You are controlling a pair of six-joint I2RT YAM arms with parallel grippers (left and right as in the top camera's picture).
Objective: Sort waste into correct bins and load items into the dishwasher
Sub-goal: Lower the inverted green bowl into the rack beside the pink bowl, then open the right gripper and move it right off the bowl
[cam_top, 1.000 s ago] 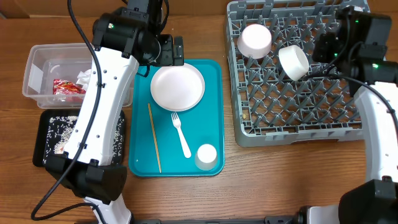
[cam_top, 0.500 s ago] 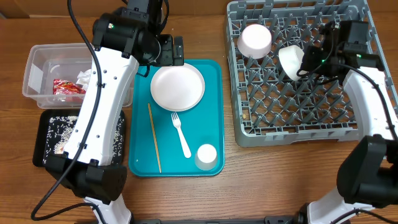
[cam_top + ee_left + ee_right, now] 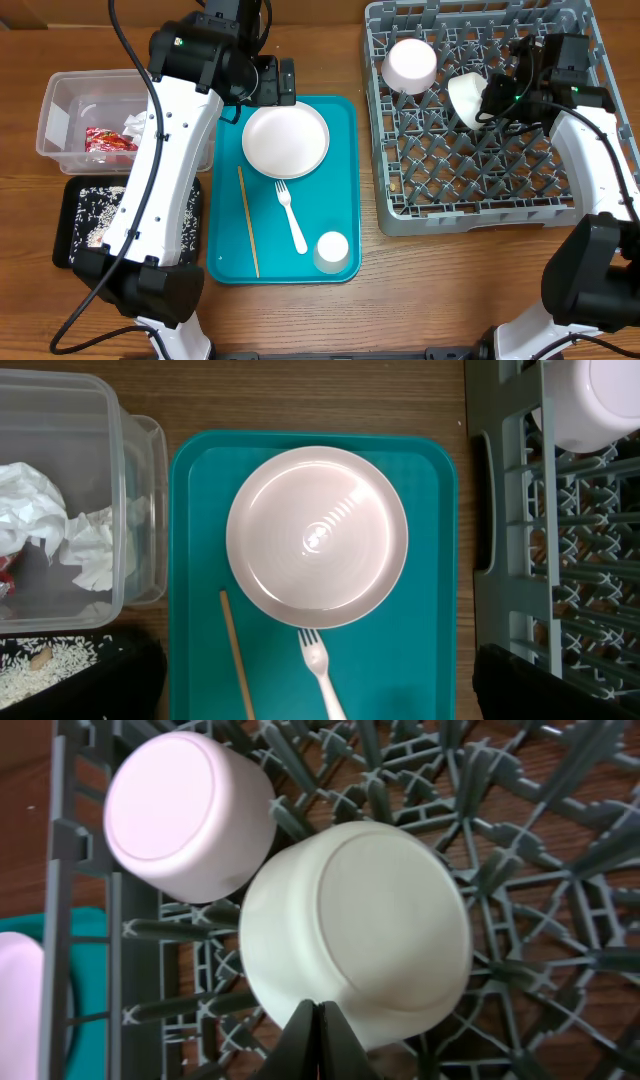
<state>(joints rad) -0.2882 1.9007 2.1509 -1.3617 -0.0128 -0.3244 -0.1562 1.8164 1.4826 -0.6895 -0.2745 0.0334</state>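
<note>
Already the red wrapper [image 3: 108, 140] and napkins [image 3: 40, 510] are found in the clear tub [image 3: 60, 90], and grains [image 3: 95, 205] in the black tray [image 3: 62, 225]. On the teal tray [image 3: 340, 190], below the spread left fingers [image 3: 555, 682], the plate [image 3: 285, 140], stick [image 3: 248, 225], fork [image 3: 292, 218] and cup [image 3: 332, 250] are left to be sorted. Two bowls [image 3: 411, 65] are placed in the rack [image 3: 480, 205]. The right fingers [image 3: 305, 1040] are pressed together at one bowl's edge.

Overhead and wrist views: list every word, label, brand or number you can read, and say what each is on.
No text can be read in any view.
Print on the wrapper in the tub: too small and blurred to read.
Faint raised mark at the centre of the plate: not legible.
Rack and tray: no text shows.
</note>
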